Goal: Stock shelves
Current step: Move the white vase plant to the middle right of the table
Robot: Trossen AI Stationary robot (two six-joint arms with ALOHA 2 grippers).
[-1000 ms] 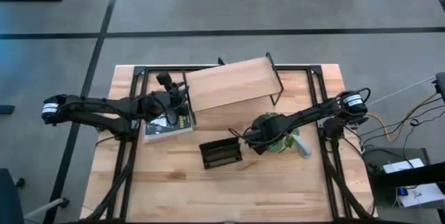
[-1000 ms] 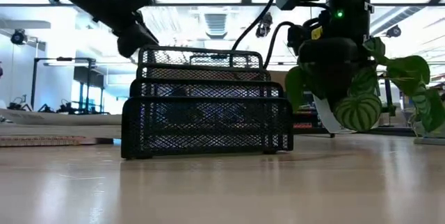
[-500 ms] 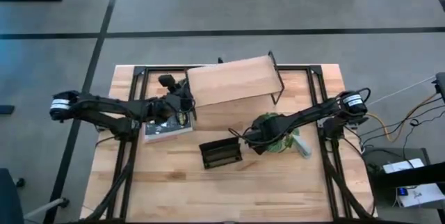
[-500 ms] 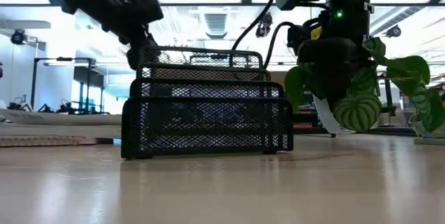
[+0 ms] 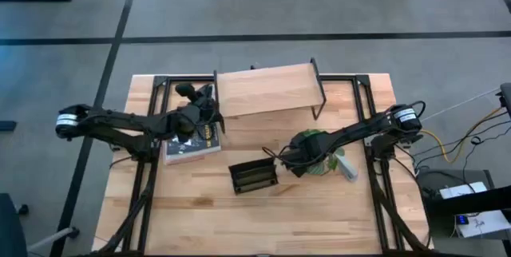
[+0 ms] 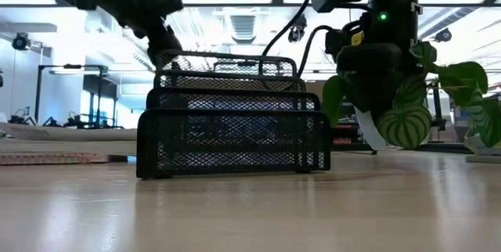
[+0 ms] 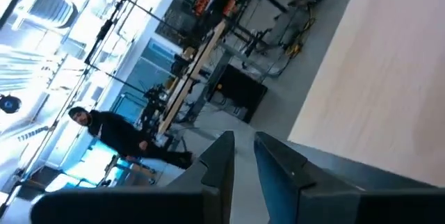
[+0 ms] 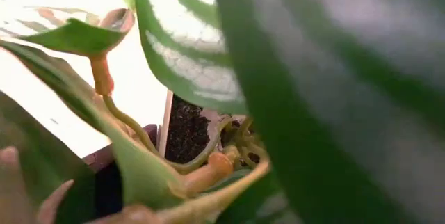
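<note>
The shelves (image 5: pixel 267 89), a light wood board on thin black legs, stand at the table's far middle, slightly askew to its edges, the right end nearer the far edge than the left. My left gripper (image 5: pixel 210 107) is at the shelves' left end, above a book's (image 5: pixel 192 143) far edge. In the left wrist view its two fingers (image 7: pixel 243 161) stand almost together with nothing between them, and the board (image 7: pixel 389 78) runs beside them. My right gripper (image 5: pixel 303 155) reaches down into a green potted plant (image 5: pixel 319 161) at the table's right middle. Leaves (image 8: pixel 208 50) fill its wrist view and hide the fingers. My left gripper stands against the shelves' left end, by the black leg frame (image 5: pixel 218 101), coming level from the table's left. The gripper's own body hides the place of contact, so which part of it meets the shelves cannot be told. All the shelves' legs rest on the table.
A black wire mesh rack (image 5: pixel 254 175) stands near the table's middle, in front of the shelves, and fills the low view's centre (image 6: pixel 231 135). A pale object (image 5: pixel 349 169) lies to the right of the plant. Bare tabletop (image 5: pixel 263 225) stretches along the near edge.
My left gripper has gone toward the table's far edge and a little right. The shelves have turned with it: their left end has swung toward the far edge while the right end has stayed, so the board now lies nearer square to the table but still slightly askew.
</note>
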